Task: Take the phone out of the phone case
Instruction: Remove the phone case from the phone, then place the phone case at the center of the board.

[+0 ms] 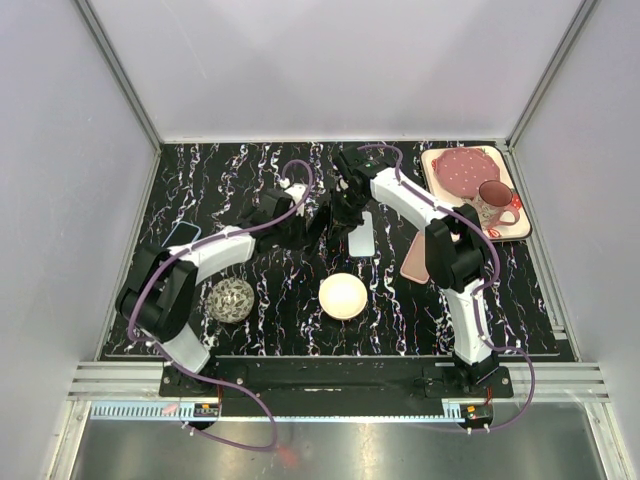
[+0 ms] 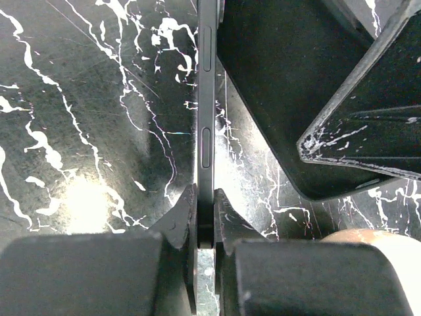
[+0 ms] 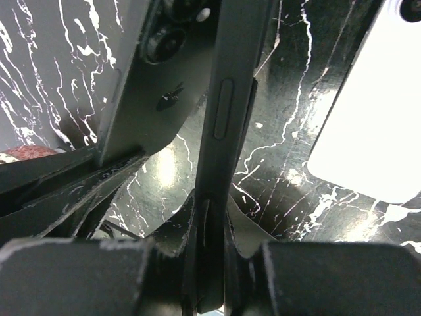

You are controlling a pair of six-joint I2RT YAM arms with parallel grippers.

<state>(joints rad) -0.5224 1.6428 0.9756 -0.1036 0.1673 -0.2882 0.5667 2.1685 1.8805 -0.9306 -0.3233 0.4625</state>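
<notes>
No text, brand, number or sign can be read in any of the views. In the right wrist view, the back of the dark phone carries a small mark below its camera lenses. The mark is too blurred to make out as a logo or as letters. In the top view, the small control boards at the arm bases show only tiny coloured spots and pale patches. These are too small to read.
</notes>
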